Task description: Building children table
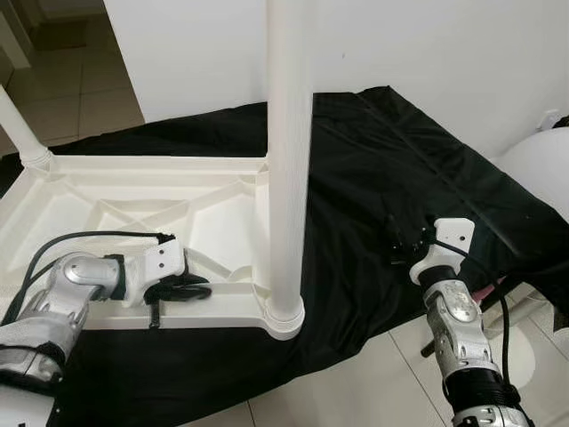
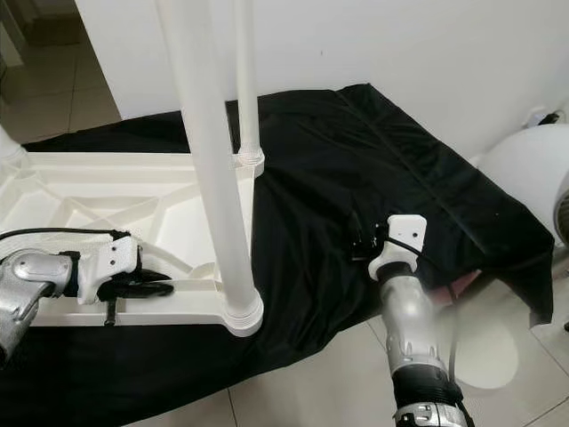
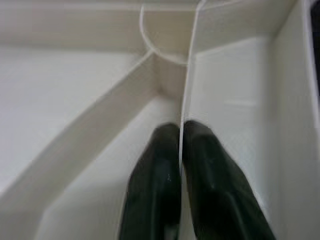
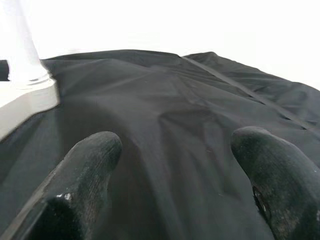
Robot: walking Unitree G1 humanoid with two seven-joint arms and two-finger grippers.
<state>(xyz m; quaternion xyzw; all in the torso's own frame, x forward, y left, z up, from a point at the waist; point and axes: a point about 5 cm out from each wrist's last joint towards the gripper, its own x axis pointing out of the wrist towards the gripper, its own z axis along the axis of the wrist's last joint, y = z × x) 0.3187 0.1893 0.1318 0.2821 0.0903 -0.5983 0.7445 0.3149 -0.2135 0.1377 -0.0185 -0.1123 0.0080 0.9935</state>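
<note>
Pinching a thin rib of the upturned white children table (image 1: 133,191), left pincer (image 1: 191,289) closed, right pincer (image 1: 402,242) spread open above black cloth (image 1: 373,169).

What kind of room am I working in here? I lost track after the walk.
Probably a room in a home, used as a work area: pale floor tiles, a plain white wall, and a black fabric sheet spread under the upturned white plastic children's table. A tiled passage leads off beyond.

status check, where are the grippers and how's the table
Left gripper shut on a tabletop rib. Right gripper open, over black cloth. Table upside down, three legs fitted. Nothing in the way.
</note>
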